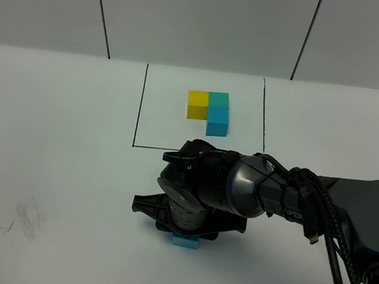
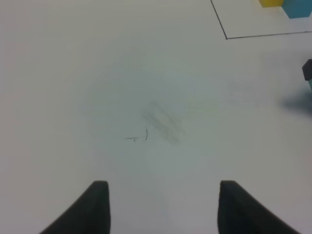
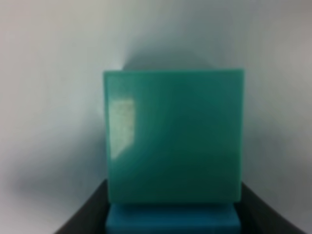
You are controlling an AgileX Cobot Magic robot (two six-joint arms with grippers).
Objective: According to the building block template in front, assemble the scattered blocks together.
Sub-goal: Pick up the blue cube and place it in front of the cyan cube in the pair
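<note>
The building block template point(image 1: 208, 112) is a yellow, teal-green and sky-blue L-cluster inside a thin black-line rectangle at the far middle. Its corner also shows in the left wrist view point(image 2: 285, 5). My right gripper point(image 1: 187, 225) reaches across the middle and points down. In the right wrist view its jaws flank a teal-green block point(image 3: 173, 136), which sits flush against a sky-blue block point(image 3: 173, 219). That sky-blue block point(image 1: 185, 241) pokes out under the gripper in the exterior view. The scattered yellow block is hidden. My left gripper point(image 2: 161, 207) is open and empty over bare table.
The black frame line point(image 1: 139, 109) runs just beyond the right gripper. A faint grey smudge point(image 1: 26, 223) marks the table at the left; it also shows under the left gripper point(image 2: 158, 124). The right arm's cables point(image 1: 339, 269) trail to the lower right.
</note>
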